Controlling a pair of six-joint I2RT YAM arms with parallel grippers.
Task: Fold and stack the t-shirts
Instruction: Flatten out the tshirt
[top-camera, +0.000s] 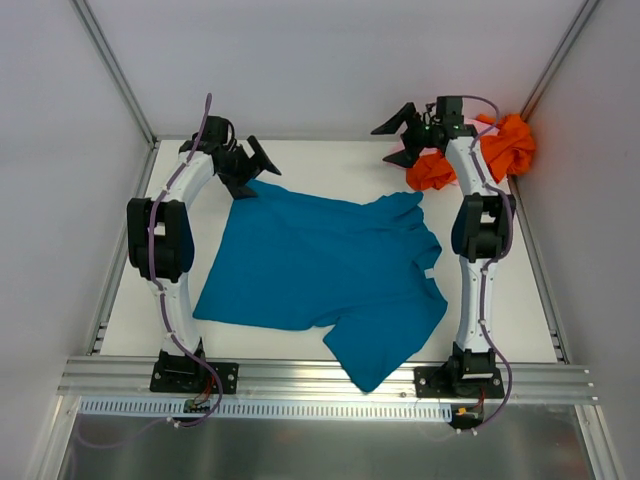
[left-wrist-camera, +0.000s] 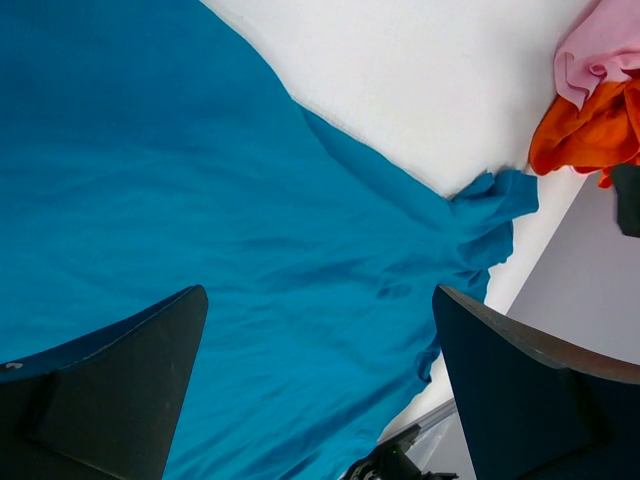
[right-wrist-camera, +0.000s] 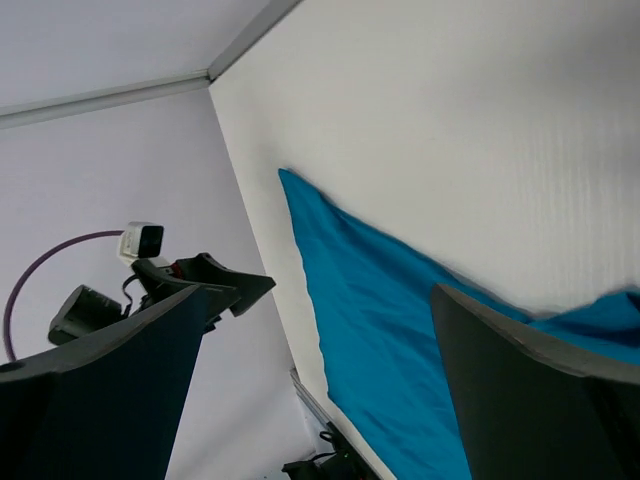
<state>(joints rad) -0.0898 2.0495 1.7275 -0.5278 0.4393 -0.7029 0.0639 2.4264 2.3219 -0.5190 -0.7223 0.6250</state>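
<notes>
Teal shirt (top-camera: 320, 265) spread on the table (top-camera: 130, 310) between the arms, long axis far-left to near-right. Left gripper (top-camera: 252, 170), wide open and empty, hovers at its far-left corner. Right gripper (top-camera: 398, 140), likewise open, hangs beyond the sleeve, beside the orange shirt (top-camera: 505, 145).

Corner pile, half visible
Right arm (top-camera: 478, 230) hides part of orange t-shirt (top-camera: 510, 150) at 2 o'clock; pink t-shirt (left-wrist-camera: 605, 40) cropped in left wrist view.

3 t-shirts: teal tee (top-camera: 320, 270), orange tee (top-camera: 505, 150), pink tee (left-wrist-camera: 600, 45); 2 arms: L arm (top-camera: 165, 240), R arm (top-camera: 482, 230).
</notes>
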